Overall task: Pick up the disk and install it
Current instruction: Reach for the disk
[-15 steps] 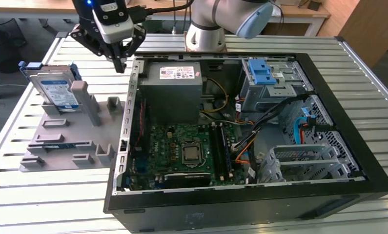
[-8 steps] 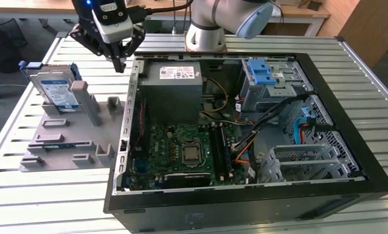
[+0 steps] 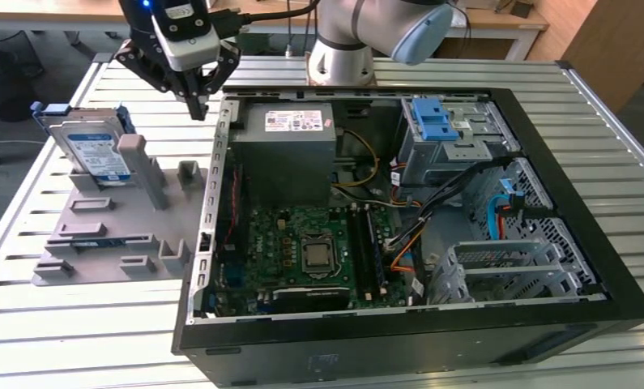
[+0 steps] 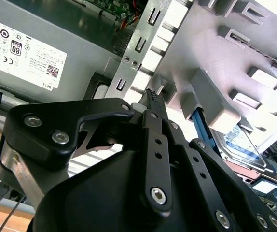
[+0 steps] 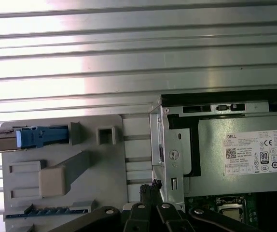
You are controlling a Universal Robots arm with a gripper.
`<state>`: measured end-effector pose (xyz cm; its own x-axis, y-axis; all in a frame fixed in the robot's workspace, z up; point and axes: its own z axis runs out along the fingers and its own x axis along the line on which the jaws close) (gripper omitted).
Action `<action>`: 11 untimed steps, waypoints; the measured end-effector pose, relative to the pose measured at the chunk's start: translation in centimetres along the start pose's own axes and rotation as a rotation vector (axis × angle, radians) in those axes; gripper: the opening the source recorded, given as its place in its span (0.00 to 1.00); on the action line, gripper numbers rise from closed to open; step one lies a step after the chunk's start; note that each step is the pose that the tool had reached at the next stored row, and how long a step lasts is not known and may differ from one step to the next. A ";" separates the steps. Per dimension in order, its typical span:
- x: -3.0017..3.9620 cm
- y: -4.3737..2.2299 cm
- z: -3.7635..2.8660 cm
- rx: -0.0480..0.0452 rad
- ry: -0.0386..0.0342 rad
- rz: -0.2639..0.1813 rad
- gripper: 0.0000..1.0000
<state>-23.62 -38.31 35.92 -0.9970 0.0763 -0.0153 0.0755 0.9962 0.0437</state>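
Observation:
The disk (image 3: 92, 150), a silver drive with a white-and-blue label in a blue frame, stands upright on edge in a grey holder (image 3: 105, 239) at the exterior view's left. My gripper (image 3: 198, 104) hangs above the table between the holder and the open computer case (image 3: 581, 235), to the right of the disk and apart from it. Its fingers are shut with nothing between them. In the second wrist view the fingertips (image 4: 150, 96) point at the gap beside the holder, with the disk (image 4: 242, 145) beyond. In the first wrist view the disk (image 5: 37, 136) is edge-on.
The case lies open on a slatted metal table (image 3: 62, 324). Inside it are a grey power supply (image 3: 289, 154), the motherboard (image 3: 300, 251), a drive bay with a blue latch (image 3: 435, 121), a metal cage (image 3: 505, 267) and loose cables. The arm's base (image 3: 343, 57) stands behind the case.

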 end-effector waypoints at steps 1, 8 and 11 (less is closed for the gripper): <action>0.01 0.02 0.01 0.0000 0.0000 0.000 0.11; 0.11 0.13 0.08 0.0000 0.0000 0.000 0.11; 0.13 0.18 0.10 0.0000 0.0002 0.000 0.11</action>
<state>-23.73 -38.12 35.82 -0.9970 0.0762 -0.0151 0.0755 0.9962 0.0436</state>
